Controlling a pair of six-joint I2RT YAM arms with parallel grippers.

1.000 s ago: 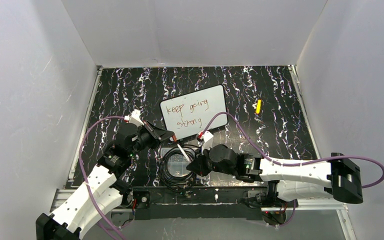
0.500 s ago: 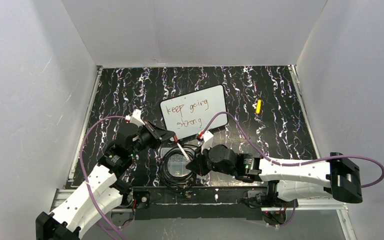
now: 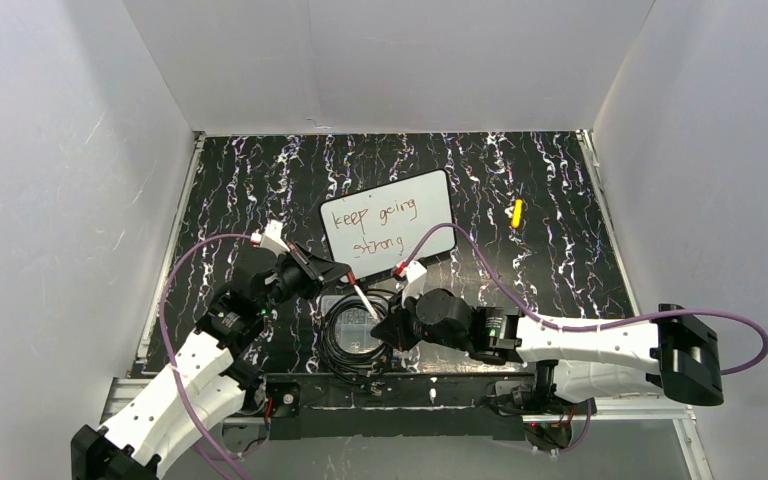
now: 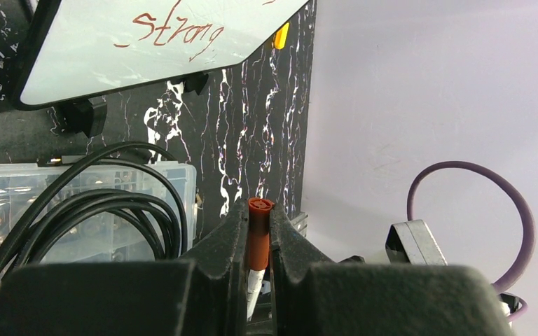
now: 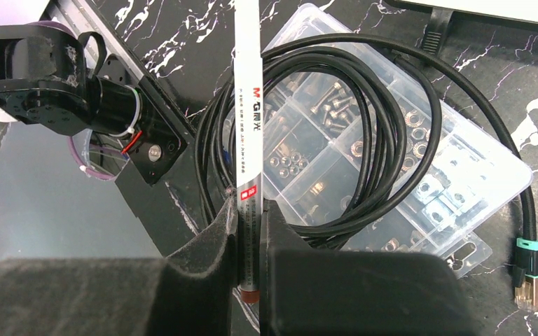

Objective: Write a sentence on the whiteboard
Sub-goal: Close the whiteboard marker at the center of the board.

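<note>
The whiteboard [image 3: 430, 200] stands tilted at mid-table on two black feet, and its lower edge [image 4: 77, 66] fills the top of the left wrist view. The sentence [image 3: 380, 227] "keep going strong" is on it in reddish-brown, in two lines; the left wrist view shows only "strong" [image 4: 175, 31]. A white marker [image 3: 365, 303] spans between both grippers, in front of the board and above a clear box. My left gripper [image 3: 346, 276] [image 4: 259, 210] is shut on its red-brown cap [image 4: 259, 234]. My right gripper [image 3: 387, 328] [image 5: 250, 210] is shut on the barrel [image 5: 250, 105] near its tail end.
A clear plastic box [image 3: 332, 304] [image 5: 392, 161] of nuts and screws with a coiled black cable [image 5: 364, 140] on it lies under the marker, just ahead of the arm bases. A small yellow piece [image 3: 517, 212] lies right of the board. White walls close in three sides.
The right gripper has not moved. The left arm and the board have not moved.
</note>
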